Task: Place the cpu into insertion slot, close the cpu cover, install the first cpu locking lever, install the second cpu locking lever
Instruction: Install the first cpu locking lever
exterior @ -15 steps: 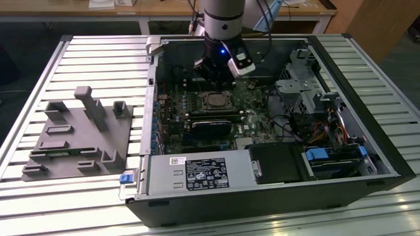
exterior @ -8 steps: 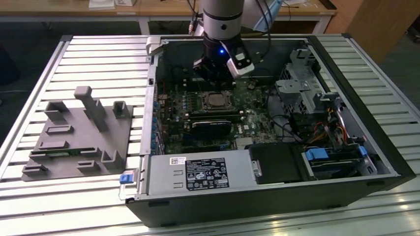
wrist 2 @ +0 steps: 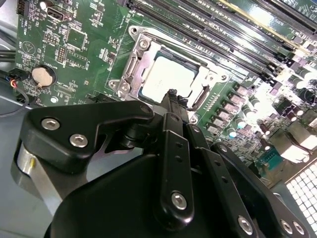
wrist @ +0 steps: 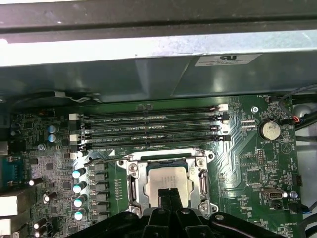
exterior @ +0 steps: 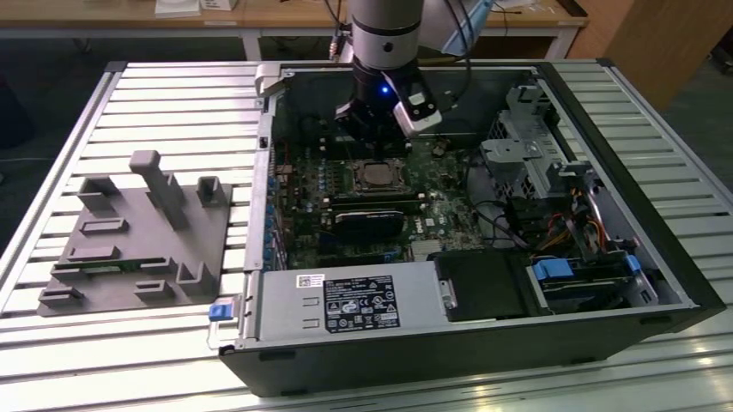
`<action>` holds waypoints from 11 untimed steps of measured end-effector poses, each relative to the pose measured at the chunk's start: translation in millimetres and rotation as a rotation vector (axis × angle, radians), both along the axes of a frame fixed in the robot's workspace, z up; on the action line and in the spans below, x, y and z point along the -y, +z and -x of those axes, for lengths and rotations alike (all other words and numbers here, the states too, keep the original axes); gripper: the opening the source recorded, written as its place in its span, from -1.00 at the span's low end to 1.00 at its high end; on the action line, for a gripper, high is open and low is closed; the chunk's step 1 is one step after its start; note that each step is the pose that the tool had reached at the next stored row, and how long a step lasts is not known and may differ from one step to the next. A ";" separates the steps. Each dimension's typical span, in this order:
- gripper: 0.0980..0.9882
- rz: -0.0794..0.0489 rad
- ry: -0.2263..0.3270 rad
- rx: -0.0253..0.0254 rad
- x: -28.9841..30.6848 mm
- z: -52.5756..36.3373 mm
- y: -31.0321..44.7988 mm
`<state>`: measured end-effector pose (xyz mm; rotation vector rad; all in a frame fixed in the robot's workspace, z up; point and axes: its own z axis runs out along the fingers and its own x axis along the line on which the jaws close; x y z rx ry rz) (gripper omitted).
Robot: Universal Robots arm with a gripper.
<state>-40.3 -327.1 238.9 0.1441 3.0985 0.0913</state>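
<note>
Dull silver square cpu [wrist: 164, 179] seated (thin metal cpu cover [wrist: 136, 183] down).
My black gripper [wrist: 171, 193] hovers just above it, fingers together, apparently empty.

The cpu [wrist: 167, 179] has a dull silver top, framed by the brighter silver cpu cover [wrist: 202, 181] on a green motherboard [wrist: 247, 168] striped with black memory slots [wrist: 148, 126]. The jaws are glossy black. The worktop [exterior: 172, 94] is pale silver-grey with a ribbed slat pattern, the fixture [exterior: 137, 249] on it matte grey, the computer case [exterior: 458, 360] black.
</note>
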 end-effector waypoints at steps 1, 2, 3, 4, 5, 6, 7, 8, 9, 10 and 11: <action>-0.98 0.000 0.000 0.0000 0.0 0.3 0.0; -0.98 0.000 0.000 0.0000 0.0 0.6 0.0; -0.98 0.000 0.000 0.0000 0.0 1.0 0.0; -0.98 0.000 0.000 0.0000 0.0 1.5 0.0; -0.98 0.000 0.000 0.0000 0.0 2.2 0.0; -0.98 0.000 0.000 0.0000 0.0 3.1 0.0; -0.98 0.000 0.000 0.0000 0.0 4.3 0.0; -0.98 0.000 0.000 0.0000 0.0 5.6 0.0; -0.98 0.000 0.000 0.0000 0.0 7.1 0.0; -0.98 0.000 0.000 0.0000 0.0 8.7 0.0; -0.98 0.000 0.000 0.0001 0.0 10.1 -0.1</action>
